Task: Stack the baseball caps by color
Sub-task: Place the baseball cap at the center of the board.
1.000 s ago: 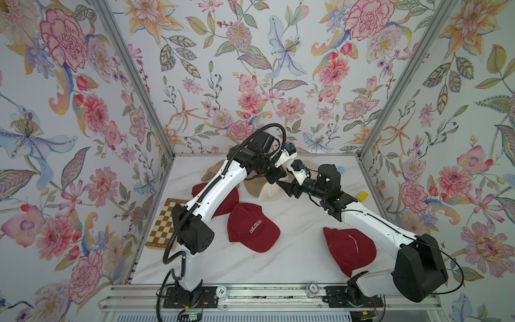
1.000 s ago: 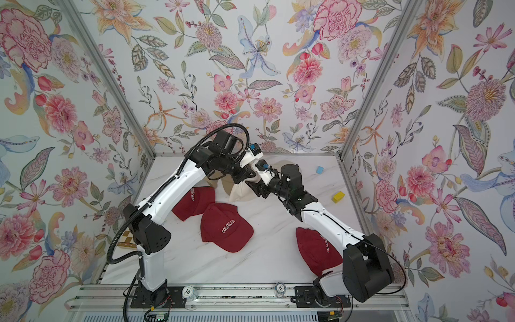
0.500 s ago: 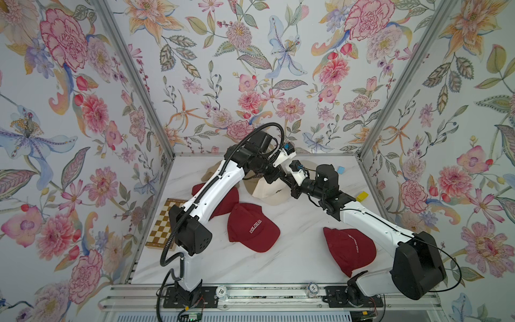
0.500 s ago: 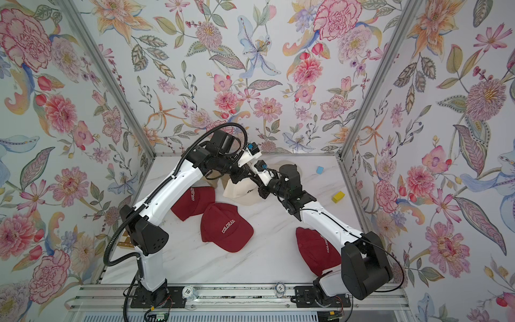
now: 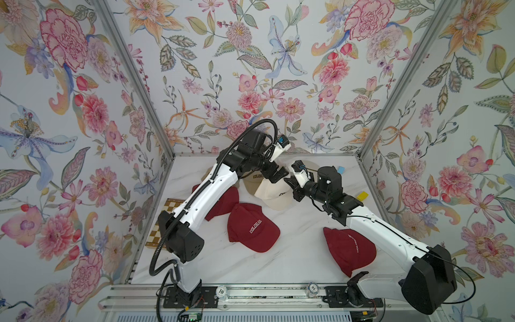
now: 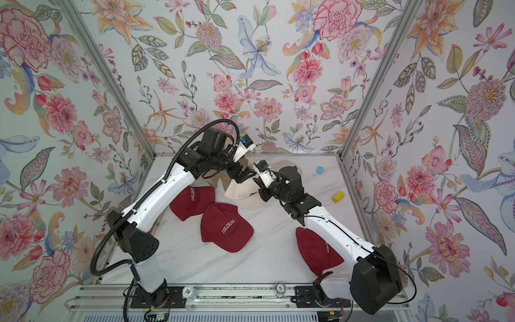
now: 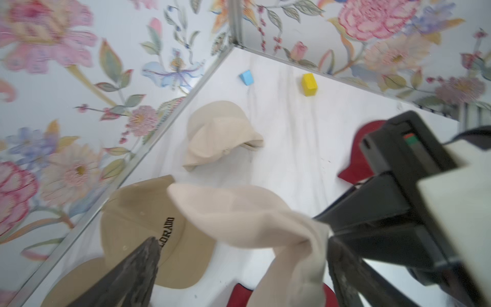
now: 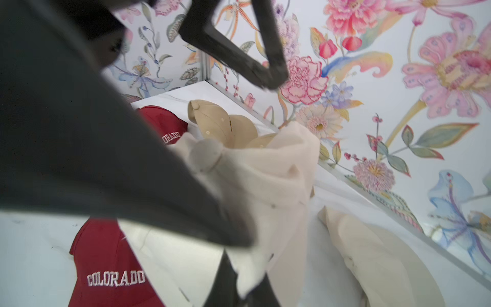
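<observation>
**A:** Left wrist view: the left gripper has its jaws spread, with the cream cap sagging between them.
**B:** And the right gripper?
**A:** Pinching that cap's edge, lifted above the table's back middle, beside the tan cap. I can't tell which way the brim points.

White lettering is shown on the dark red caps, black on the tan cap and the cream cap. The walls are covered in a floral pattern; the board is checkered brown and cream.

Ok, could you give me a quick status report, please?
Left gripper open, astride cream cap. Right gripper shut on that cap. Tan caps close beside.
</observation>
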Controlling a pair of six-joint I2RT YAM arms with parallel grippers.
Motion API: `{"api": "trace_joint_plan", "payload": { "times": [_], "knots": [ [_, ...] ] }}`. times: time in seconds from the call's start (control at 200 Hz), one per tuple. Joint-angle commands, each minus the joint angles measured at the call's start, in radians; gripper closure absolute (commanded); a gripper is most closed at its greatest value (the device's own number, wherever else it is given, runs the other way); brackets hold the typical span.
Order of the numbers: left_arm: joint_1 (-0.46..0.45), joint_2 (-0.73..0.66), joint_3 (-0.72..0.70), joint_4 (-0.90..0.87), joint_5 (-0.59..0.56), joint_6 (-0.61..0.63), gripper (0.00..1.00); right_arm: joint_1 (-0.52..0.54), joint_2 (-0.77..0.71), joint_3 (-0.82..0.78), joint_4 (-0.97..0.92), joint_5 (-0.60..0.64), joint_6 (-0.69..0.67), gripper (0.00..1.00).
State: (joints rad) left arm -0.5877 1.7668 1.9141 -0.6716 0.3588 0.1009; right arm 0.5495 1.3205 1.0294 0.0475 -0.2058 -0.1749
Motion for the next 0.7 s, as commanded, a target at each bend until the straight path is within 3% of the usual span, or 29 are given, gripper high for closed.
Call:
{"api": "trace_joint_plan", "payload": {
  "times": [0.0, 0.095, 0.205, 0.39, 0.696],
  "knots": [
    [0.059, -0.212, -0.229, 0.366, -0.263, -0.124, 0.00, -0.002, -0.007, 0.051, -0.135, 0.218, 0.153, 1.00],
    [0.061, -0.366, -0.482, 0.585, -0.381, -0.161, 0.00, -0.002, 0.009, 0.075, -0.214, 0.317, 0.279, 1.00],
    [0.065, -0.454, -0.662, 0.696, -0.417, -0.198, 0.00, -0.003, 0.053, 0.111, -0.302, 0.394, 0.435, 1.00],
    [0.062, -0.464, -0.764, 0.680, -0.425, -0.247, 0.00, -0.003, 0.144, 0.128, -0.353, 0.438, 0.599, 1.00],
    [0.063, -0.479, -0.902, 0.773, -0.367, -0.293, 0.00, -0.003, 0.286, 0.125, -0.353, 0.460, 0.727, 1.00]
  ]
}}
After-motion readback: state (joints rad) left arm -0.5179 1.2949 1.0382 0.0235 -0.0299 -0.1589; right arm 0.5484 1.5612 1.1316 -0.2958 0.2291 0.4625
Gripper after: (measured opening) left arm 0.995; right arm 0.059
